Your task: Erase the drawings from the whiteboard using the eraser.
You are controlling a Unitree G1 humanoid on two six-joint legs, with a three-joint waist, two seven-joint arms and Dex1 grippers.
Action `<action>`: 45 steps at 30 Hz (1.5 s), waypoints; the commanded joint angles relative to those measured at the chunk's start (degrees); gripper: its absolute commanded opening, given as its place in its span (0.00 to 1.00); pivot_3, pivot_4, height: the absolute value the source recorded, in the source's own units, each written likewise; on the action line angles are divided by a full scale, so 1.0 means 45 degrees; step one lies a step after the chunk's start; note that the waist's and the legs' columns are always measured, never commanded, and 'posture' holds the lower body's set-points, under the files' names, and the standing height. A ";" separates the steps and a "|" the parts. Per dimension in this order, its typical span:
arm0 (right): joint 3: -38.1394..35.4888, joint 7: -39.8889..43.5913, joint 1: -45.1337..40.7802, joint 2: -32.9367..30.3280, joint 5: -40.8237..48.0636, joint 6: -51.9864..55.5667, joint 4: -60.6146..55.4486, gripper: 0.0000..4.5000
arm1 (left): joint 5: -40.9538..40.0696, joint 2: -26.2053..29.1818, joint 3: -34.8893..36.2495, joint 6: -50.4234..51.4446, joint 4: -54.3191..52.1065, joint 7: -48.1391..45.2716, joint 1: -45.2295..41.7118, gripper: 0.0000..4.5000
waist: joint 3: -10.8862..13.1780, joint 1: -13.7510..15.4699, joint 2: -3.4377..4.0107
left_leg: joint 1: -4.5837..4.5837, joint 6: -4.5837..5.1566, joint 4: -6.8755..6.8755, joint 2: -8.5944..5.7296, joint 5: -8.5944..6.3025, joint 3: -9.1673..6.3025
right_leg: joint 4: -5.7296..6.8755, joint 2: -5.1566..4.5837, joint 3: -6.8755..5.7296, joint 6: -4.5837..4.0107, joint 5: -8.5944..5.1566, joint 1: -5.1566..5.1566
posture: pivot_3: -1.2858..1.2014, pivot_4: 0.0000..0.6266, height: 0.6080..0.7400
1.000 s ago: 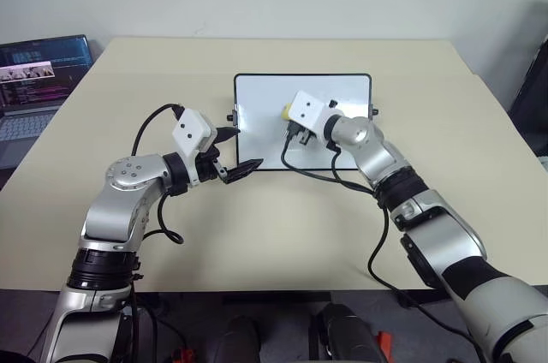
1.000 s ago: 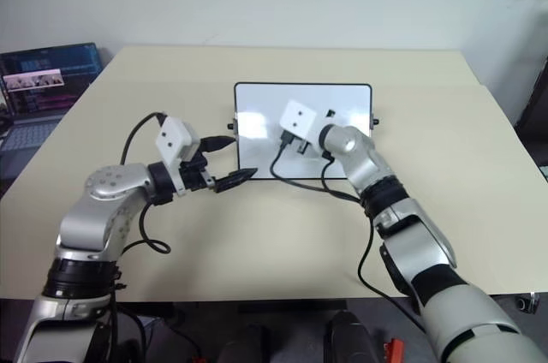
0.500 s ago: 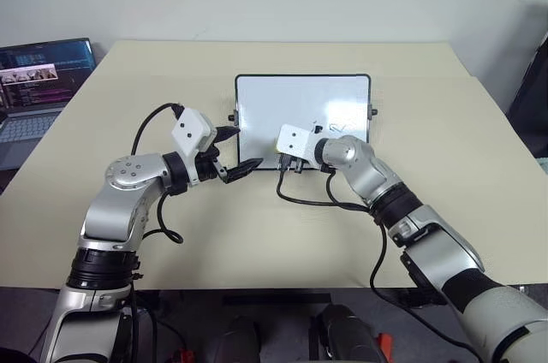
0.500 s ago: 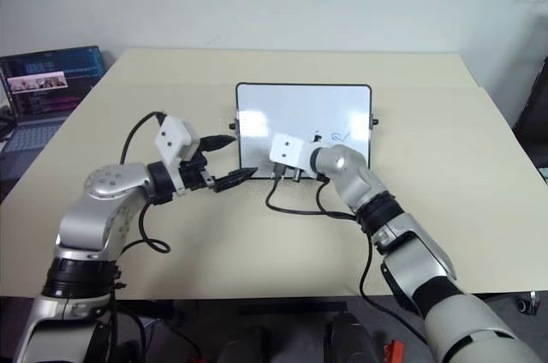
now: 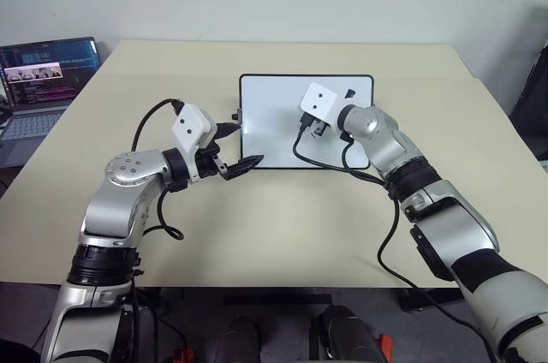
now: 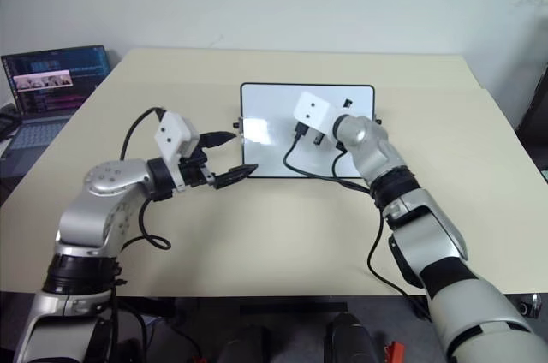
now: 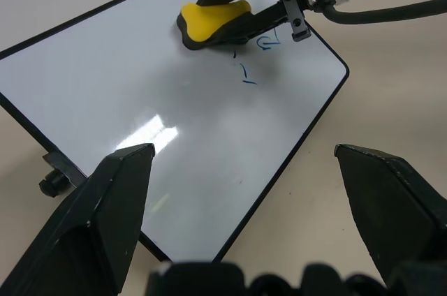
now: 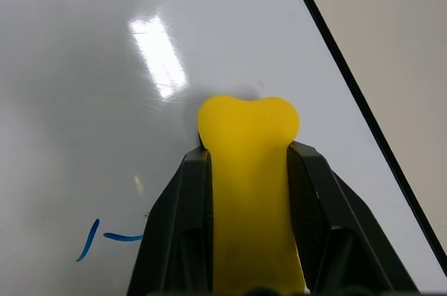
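Both arms reach forward: right gripper (image 8: 248,170) clamps the eraser (image 8: 250,191), left gripper (image 7: 241,170) gapes.

No legible text or labels anywhere

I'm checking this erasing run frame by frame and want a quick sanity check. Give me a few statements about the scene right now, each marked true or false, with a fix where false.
1. The right gripper is shut on the yellow eraser. True.
2. All the blue drawings are gone from the whiteboard. False: a few blue strokes remain beside the eraser.
3. The left gripper holds the eraser. False: its jaws stand open and empty, next to the whiteboard's near left corner.
4. A laptop with a lit screen sits at the table's far left. True.
5. The eraser lies on the bare table beside the board. False: it is over the white board surface, in the right gripper.
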 commanded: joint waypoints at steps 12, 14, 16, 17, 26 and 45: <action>0.0497 0.3642 0.2001 -0.0450 0.0110 0.1637 -0.1867 0.24 | 0.0006 0.0053 0.0016 -0.0270 -0.0036 -0.0062 -0.0390 1.00 | -0.0006 -0.0021 -0.0008 | 0.0002 0.0000 -0.0014 0.0006 0.0000 0.0001 | -0.0028 0.0004 -0.0002 0.0007 -0.0004 0.0005 | 0.52 0.24 1.00; 0.0537 0.4041 0.2328 -0.0422 0.0153 0.2027 -0.2271 0.24 | 0.0016 0.0046 0.0003 -0.0295 0.0003 -0.0072 -0.0418 1.00 | -0.0006 -0.0035 -0.0009 | 0.0003 0.0000 -0.0014 0.0006 0.0000 0.0001 | -0.0029 0.0004 -0.0002 0.0008 -0.0005 0.0006 | 0.52 0.24 1.00; 0.0655 0.4457 0.2652 -0.0496 0.0076 0.2325 -0.2687 0.24 | 0.0014 0.0042 -0.0004 -0.0304 0.0004 -0.0078 -0.0426 1.00 | -0.0007 -0.0043 -0.0009 | 0.0010 0.0000 -0.0013 0.0007 0.0000 0.0002 | -0.0029 0.0005 0.0000 0.0008 -0.0005 0.0009 | 0.52 0.24 1.00; 0.0725 0.4658 0.2812 -0.0551 0.0036 0.2495 -0.2891 0.24 | 0.0013 0.0041 -0.0006 -0.0313 0.0012 -0.0083 -0.0433 1.00 | -0.0007 -0.0040 -0.0010 | 0.0017 0.0000 -0.0014 0.0009 0.0000 0.0001 | -0.0029 0.0007 -0.0001 0.0009 -0.0005 0.0015 | 0.52 0.24 1.00; 0.0760 0.4524 0.2822 -0.1158 -0.0436 0.3243 -0.3567 0.24 | 0.0008 0.0039 -0.0013 -0.0328 0.0001 -0.0104 -0.0413 1.00 | -0.0007 -0.0021 -0.0011 | 0.0044 0.0000 -0.0017 0.0011 0.0000 0.0002 | -0.0067 0.0008 -0.0002 0.0014 -0.0005 0.0050 | 0.52 0.24 1.00; 0.0591 0.2561 0.0560 -0.1588 -0.0674 0.3600 -0.1648 0.24 | 0.0037 0.0043 -0.0069 -0.0275 -0.0042 -0.0112 -0.0471 1.00 | -0.0007 0.0004 -0.0012 | 0.0040 0.0033 -0.0030 0.0004 0.0058 0.0011 | -0.0176 0.0001 0.0022 0.0011 0.0021 0.0096 | 0.52 0.24 1.00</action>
